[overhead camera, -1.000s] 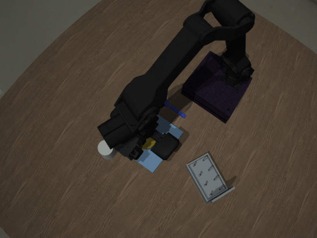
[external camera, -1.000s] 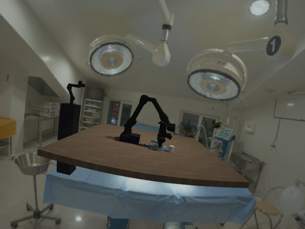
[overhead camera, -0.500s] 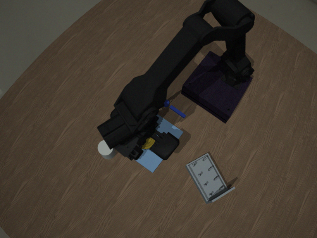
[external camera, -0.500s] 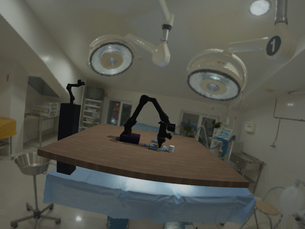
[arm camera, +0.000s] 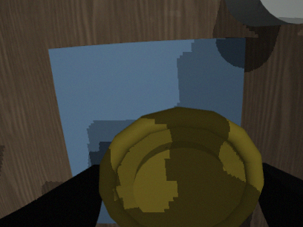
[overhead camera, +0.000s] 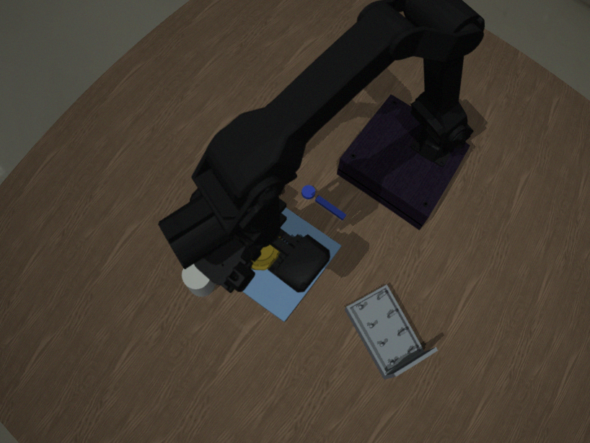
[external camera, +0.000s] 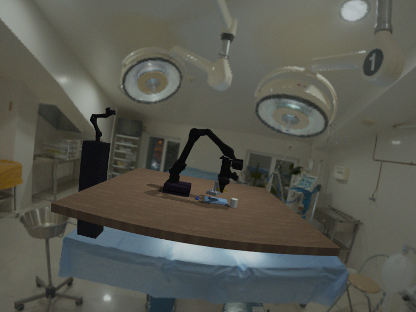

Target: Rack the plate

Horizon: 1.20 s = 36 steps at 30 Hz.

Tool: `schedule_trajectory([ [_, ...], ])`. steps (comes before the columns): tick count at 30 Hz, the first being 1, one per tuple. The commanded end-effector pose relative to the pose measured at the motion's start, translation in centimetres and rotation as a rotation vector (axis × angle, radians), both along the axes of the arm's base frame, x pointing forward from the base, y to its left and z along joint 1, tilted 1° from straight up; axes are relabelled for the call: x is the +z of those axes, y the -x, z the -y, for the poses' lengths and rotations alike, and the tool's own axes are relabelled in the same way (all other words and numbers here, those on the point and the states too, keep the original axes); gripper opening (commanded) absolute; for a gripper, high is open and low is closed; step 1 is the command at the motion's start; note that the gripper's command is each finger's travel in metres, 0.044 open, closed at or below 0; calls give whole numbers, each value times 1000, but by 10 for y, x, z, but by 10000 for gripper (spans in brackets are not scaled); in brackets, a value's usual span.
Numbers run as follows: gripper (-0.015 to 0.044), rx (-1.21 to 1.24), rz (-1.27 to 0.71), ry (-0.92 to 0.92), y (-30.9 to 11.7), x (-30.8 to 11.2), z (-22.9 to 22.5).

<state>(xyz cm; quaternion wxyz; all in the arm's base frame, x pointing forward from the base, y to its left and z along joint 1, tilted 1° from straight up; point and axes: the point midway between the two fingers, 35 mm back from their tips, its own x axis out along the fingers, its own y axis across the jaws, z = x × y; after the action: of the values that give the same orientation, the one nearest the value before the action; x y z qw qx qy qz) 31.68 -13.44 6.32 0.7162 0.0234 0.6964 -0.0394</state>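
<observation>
The yellow plate [overhead camera: 264, 258] [arm camera: 152, 189] is held by its rim between the two black fingers of my gripper [overhead camera: 265, 260] [arm camera: 179, 173], which is shut on it. It looks roughly flat, face up to the wrist camera, and is raised above the blue mat [overhead camera: 278, 298] [external camera: 218, 201] [arm camera: 111, 85]. The arm partly hides the plate in the top and exterior views. The grey dish rack [overhead camera: 381, 329] stands apart from the gripper, at the lower right in the top view. It has two rows of short pegs and a tilted panel at its far end; it also shows in the exterior view.
A white cylinder [overhead camera: 199, 282] [external camera: 233, 203] [arm camera: 286, 9] stands beside the mat, under the wrist's side in the top view. A blue disc [overhead camera: 308, 191] and a blue bar [overhead camera: 329, 208] lie between the mat and the dark purple arm base [overhead camera: 381, 176].
</observation>
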Motion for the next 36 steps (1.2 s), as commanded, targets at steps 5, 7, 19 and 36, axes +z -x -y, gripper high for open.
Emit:
schedule_trajectory([
  [5, 0, -4, 14, 12, -1, 45, 2],
  [7, 0, -3, 14, 11, -1, 54, 1],
  [19, 0, 2, 14, 5, 1, 102, -1],
  [36, 0, -308, 17, -16, 44, 105, -111],
])
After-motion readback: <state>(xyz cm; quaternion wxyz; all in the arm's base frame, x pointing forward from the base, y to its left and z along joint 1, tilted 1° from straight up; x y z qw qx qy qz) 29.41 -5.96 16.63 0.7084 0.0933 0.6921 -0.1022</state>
